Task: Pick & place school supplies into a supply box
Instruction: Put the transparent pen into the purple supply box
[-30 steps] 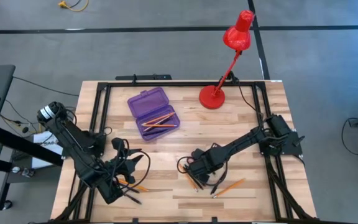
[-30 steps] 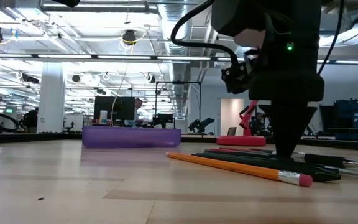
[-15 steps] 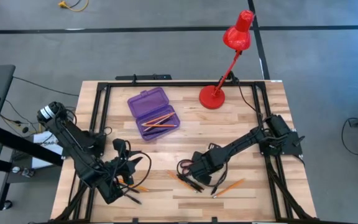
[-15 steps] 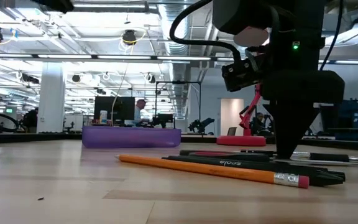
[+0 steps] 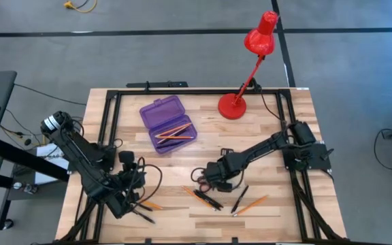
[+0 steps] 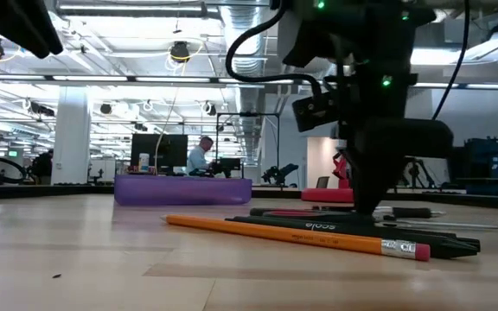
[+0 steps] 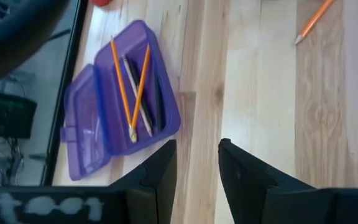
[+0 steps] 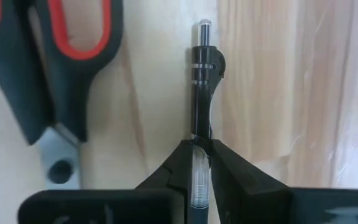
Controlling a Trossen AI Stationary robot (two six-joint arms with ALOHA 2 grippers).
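Observation:
The purple supply box (image 5: 169, 126) lies open on the table's far left part, with orange pencils and a dark pen inside (image 7: 132, 93). My right gripper (image 5: 208, 182) points down at mid-table and is shut on a black pen (image 8: 202, 81). The red-handled scissors (image 8: 61, 62) lie flat right beside that pen. More pens and an orange pencil (image 5: 203, 197), a black pen (image 5: 239, 198) and a pencil (image 5: 254, 203) lie loose on the near side. My left gripper (image 5: 132, 182) is open near the table's left near corner, raised and touching nothing. My right gripper (image 8: 199, 146) pinches the black pen between its two fingertips, on the barrel (image 8: 201, 127) just behind the clipped cap. The fingers come from above, pointing down. The pen lies level along the wood; whether it is lifted clear does not show.
A red desk lamp (image 5: 233, 105) stands by the far edge, its head leaning out past the table. An orange pencil (image 5: 148, 204) and a black pen (image 5: 141, 216) lie beside the left arm. A black frame (image 5: 107, 122) runs along the table's edges. Bare wood lies between box and right gripper.
My right gripper has moved a little toward the table's left and far side. Under it the bundle of pens and the long pencil slid leftward and spread apart, and one black pen now lies alone to its right. My left gripper has come down and drawn back slightly.

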